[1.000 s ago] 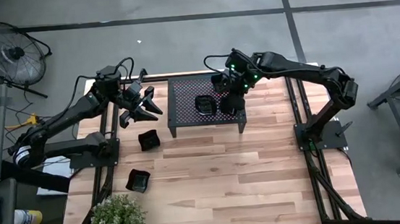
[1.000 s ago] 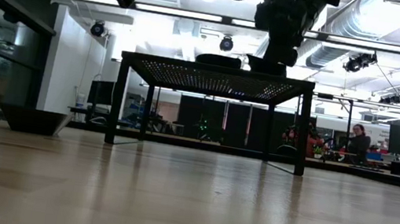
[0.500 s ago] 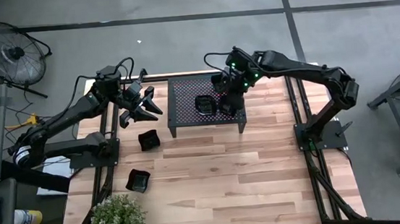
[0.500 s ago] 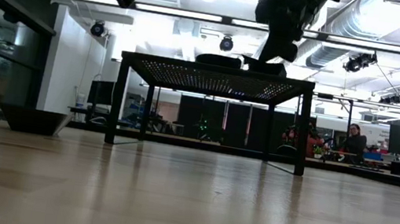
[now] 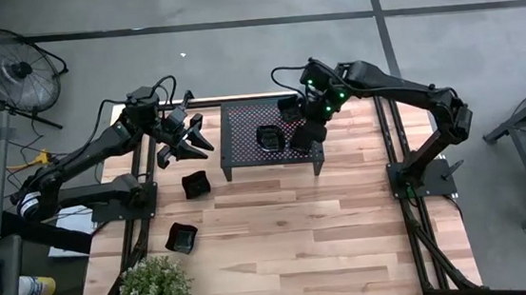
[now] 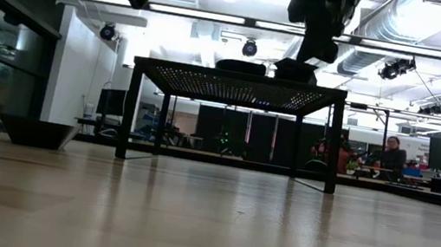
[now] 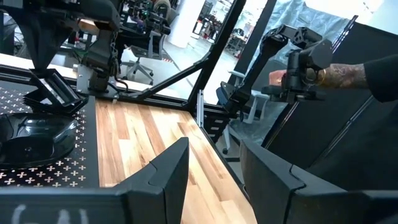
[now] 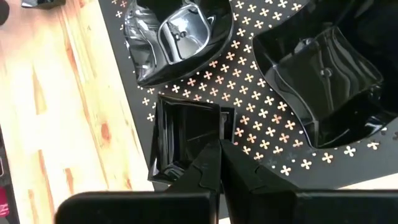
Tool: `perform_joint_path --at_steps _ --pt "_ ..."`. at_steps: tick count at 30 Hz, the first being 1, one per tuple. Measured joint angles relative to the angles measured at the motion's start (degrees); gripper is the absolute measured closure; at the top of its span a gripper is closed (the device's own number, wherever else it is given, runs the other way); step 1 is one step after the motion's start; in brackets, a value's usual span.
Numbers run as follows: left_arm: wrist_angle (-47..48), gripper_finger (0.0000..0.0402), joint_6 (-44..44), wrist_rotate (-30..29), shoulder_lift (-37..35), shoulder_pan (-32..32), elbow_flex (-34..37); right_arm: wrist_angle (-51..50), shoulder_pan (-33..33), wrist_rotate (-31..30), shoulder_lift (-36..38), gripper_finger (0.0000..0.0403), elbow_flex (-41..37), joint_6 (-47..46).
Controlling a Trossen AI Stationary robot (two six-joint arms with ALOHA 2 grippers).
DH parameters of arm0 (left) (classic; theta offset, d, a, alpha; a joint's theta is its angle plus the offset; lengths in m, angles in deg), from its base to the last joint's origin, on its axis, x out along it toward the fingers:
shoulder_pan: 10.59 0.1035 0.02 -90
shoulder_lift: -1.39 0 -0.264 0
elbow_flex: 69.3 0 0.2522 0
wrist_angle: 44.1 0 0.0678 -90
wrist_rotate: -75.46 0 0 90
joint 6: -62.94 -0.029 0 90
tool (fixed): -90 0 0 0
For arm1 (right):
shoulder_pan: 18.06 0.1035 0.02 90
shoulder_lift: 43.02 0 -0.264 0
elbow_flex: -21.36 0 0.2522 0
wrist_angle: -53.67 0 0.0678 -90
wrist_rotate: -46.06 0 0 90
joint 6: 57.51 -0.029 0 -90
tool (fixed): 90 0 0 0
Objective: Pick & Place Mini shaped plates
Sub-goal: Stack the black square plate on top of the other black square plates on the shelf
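Note:
Glossy black mini plates lie in two places. A round wavy plate [image 8: 177, 31] and a square plate [image 8: 323, 81] rest on the black perforated rack [image 5: 243, 135]. Two more plates [image 5: 195, 183] [image 5: 181, 237] sit on the wooden table to the rack's left. My right gripper [image 8: 219, 155] is over the rack's right part [image 5: 304, 134], shut on a third, square plate [image 8: 186, 134]. My left gripper [image 5: 193, 137] hangs open in the air left of the rack, touching nothing; its fingers [image 7: 177, 171] stand apart. My right gripper pinches the square plate by its rim [image 8: 214, 146], at the side nearest the wrist, between the two shut fingers, coming from above and pointing down. The plate sits near the rack's edge; whether its base rests on the rack or hangs just above, I cannot tell.
The rack stands on legs above the table [image 6: 240, 83], at the far middle. A potted plant [image 5: 151, 291] is at the near left corner. Bare wood lies in front of the rack [image 5: 299, 230]. A person's hand [image 7: 292, 78] works a device beyond the table.
My right gripper, still shut on the square plate, has shifted a little toward the table's right over the rack and turned slightly; the plate tipped for a moment and now sits nearly level again. The left arm has kept still.

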Motion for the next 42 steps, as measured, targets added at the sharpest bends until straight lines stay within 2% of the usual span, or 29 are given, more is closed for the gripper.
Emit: perform_joint_path --at_steps 23,30,38,42 --pt "0.0 0.0259 0.2 0.0 0.0 0.0 0.0 2.4 -0.8 0.4 0.1 0.0403 0.0 -0.8" --pt "0.0 0.0259 0.4 0.5 0.0 0.0 0.0 2.4 -0.7 3.2 0.1 0.0403 0.0 -1.2" --pt "0.0 0.0259 0.4 0.5 0.0 0.0 0.0 0.7 2.1 3.1 0.1 0.0403 0.0 -3.4" --pt "0.0 0.0259 0.4 0.5 0.0 0.0 0.0 0.5 4.7 -0.5 -0.6 0.0403 0.0 -4.2"
